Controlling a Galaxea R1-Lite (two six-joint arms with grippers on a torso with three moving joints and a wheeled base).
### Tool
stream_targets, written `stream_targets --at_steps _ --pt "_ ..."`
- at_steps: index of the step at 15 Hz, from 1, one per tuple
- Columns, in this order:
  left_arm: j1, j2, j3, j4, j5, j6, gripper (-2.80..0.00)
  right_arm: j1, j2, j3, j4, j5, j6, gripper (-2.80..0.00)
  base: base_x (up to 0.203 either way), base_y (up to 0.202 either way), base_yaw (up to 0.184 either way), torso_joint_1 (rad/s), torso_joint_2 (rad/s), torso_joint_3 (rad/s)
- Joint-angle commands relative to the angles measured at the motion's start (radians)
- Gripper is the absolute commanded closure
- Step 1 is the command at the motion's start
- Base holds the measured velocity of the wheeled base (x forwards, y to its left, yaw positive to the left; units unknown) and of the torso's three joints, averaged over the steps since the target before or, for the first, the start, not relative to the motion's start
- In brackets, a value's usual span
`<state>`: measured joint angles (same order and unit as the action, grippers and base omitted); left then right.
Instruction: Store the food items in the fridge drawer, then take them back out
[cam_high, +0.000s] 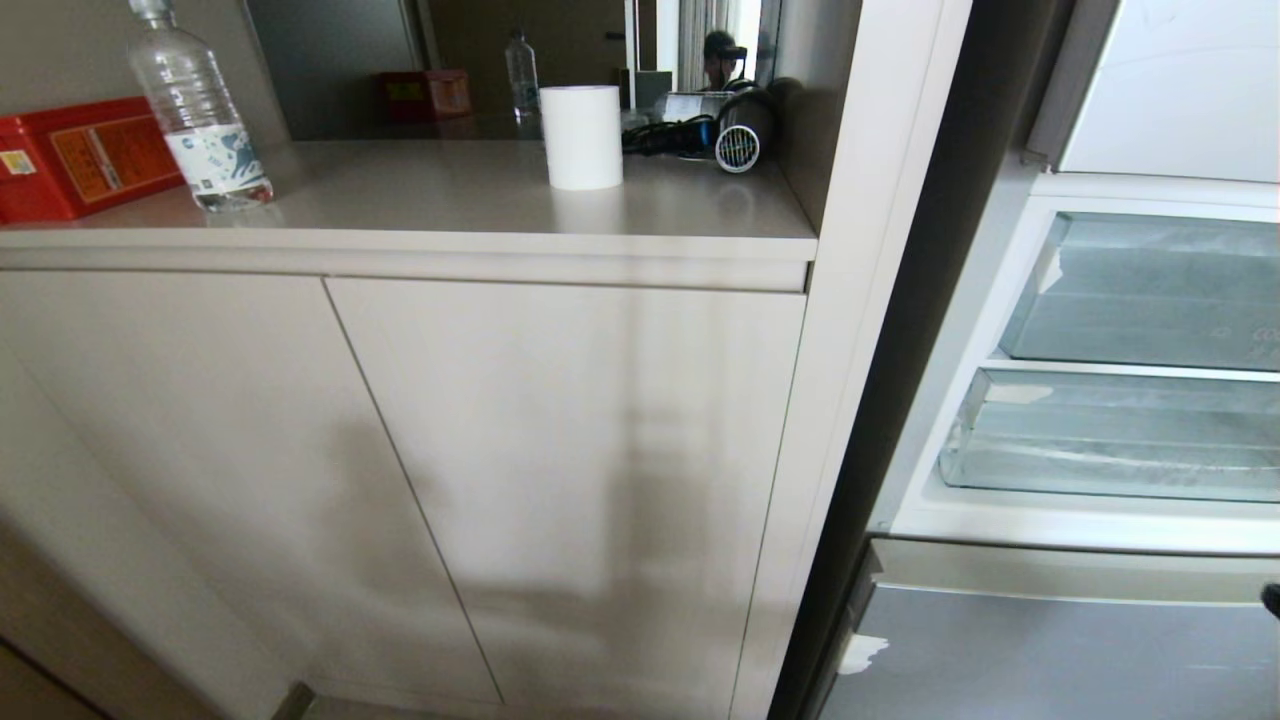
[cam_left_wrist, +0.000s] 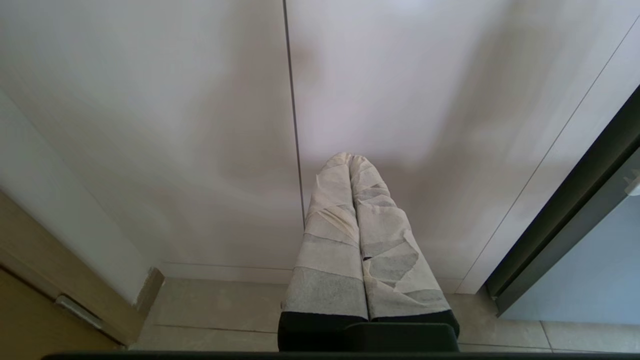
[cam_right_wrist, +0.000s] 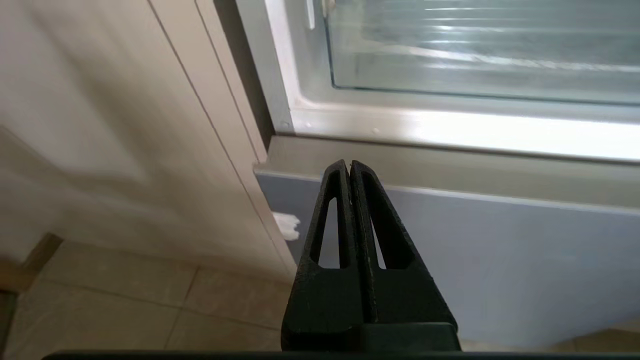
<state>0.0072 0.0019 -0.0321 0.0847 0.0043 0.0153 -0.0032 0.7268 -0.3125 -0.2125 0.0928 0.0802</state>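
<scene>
A beige countertop (cam_high: 420, 215) runs above plain cabinet doors (cam_high: 560, 470). On it, at the far left, sits a red box (cam_high: 80, 155), with a clear water bottle (cam_high: 195, 110) just beside it. Near the middle stands a white cylindrical cup (cam_high: 581, 136). To the right of the cup, a dark hair dryer (cam_high: 745, 135) lies beside coiled black cables (cam_high: 665, 135). Pale floor tiles (cam_left_wrist: 210, 315) show below the cabinet.

soft daylight, bright overall. a broad grey shadow falls on the cabinet doors (cam_high: 560, 450) ahead of the shut left gripper (cam_left_wrist: 350, 159). hard white glare streaks the fridge sill (cam_right_wrist: 450, 132) just beyond the closed right gripper (cam_right_wrist: 349, 164); cabinet panels beside it smear with blur.
</scene>
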Motion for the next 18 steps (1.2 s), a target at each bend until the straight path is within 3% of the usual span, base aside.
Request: stream_targets --at_steps 1,4,5,9,13,18 --pt "0.0 0.0 0.0 0.001 0.0 0.0 0.0 0.0 0.295 -0.012 -0.153 0.01 0.001 0.0 0.0 0.0 0.0 0.0 0.0 0.0" --pt "0.0 0.0 0.0 0.001 0.0 0.0 0.0 0.009 0.521 0.0 -0.426 0.031 -0.002 0.0 0.0 0.0 0.0 0.0 0.0 0.0" --pt "0.0 0.0 0.0 0.001 0.0 0.0 0.0 0.015 0.56 0.003 -0.476 0.034 -0.003 -2.75 0.0 0.0 0.0 0.0 0.0 0.0" --pt "0.0 0.0 0.0 0.001 0.0 0.0 0.0 0.059 0.705 0.032 -0.679 0.038 -0.001 -2.8 0.0 0.0 0.0 0.0 0.0 0.0" --pt "0.0 0.0 0.0 0.001 0.0 0.0 0.0 0.067 0.865 0.12 -1.023 0.033 -0.006 -2.8 0.0 0.0 0.0 0.0 0.0 0.0" --pt "0.0 0.0 0.0 0.001 0.0 0.0 0.0 0.062 1.031 0.131 -1.215 -0.019 -0.004 -2.8 0.0 0.0 0.0 0.0 0.0 0.0"
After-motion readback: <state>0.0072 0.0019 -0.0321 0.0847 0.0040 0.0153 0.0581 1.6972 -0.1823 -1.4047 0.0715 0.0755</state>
